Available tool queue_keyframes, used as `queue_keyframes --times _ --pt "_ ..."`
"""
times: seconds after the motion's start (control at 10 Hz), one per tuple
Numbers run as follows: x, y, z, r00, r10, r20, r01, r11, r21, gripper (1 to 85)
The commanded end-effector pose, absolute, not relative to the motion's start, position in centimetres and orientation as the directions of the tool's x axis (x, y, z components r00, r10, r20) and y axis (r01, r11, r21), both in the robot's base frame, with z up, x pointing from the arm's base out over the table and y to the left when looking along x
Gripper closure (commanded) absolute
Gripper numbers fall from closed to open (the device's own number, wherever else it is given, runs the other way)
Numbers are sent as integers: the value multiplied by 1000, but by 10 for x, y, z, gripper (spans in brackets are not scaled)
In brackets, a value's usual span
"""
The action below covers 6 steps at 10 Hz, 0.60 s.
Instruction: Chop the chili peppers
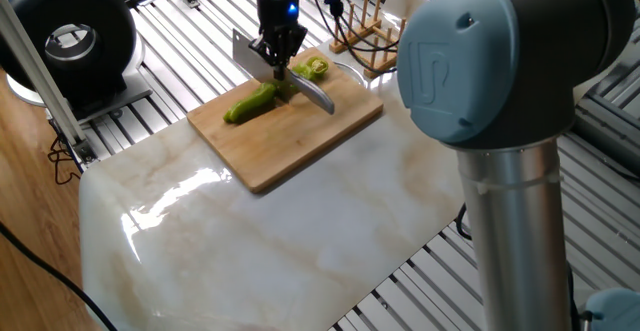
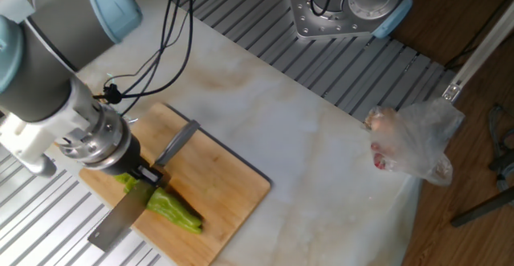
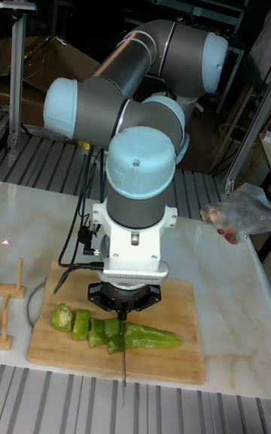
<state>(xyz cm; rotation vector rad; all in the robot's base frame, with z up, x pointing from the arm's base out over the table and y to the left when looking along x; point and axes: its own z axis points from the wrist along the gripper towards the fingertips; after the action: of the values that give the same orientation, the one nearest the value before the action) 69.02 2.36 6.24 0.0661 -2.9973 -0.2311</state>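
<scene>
A long, wrinkled, light-green chili pepper (image 1: 250,103) (image 2: 173,210) (image 3: 150,337) lies on a wooden cutting board (image 1: 290,141) (image 2: 229,182) (image 3: 162,366). Several cut green pieces (image 1: 315,68) (image 3: 71,319) lie beside its cut end. My gripper (image 1: 278,59) (image 2: 143,175) (image 3: 123,315) is shut on the top of a knife's blade, next to the handle. The blade crosses the pepper at its cut end, and I cannot tell whether it touches it. In the other fixed view the gripper hides most of the cut pieces.
A wooden rack (image 1: 365,41) stands just behind the board, and a round black device (image 1: 70,36) sits at the left. A clear plastic bag with red items (image 2: 409,141) lies at the marble edge. The arm's big joint (image 1: 490,61) fills the foreground.
</scene>
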Motion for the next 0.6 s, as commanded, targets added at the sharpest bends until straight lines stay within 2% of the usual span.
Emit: queue_keyframes --times 0.0,0.2,0.5 --pt "697 36 54 -994 -18 108 -3 990 139 843" --pt "699 38 56 -994 -22 104 -7 990 142 843" --pt "698 27 80 -990 -29 138 -7 987 158 843"
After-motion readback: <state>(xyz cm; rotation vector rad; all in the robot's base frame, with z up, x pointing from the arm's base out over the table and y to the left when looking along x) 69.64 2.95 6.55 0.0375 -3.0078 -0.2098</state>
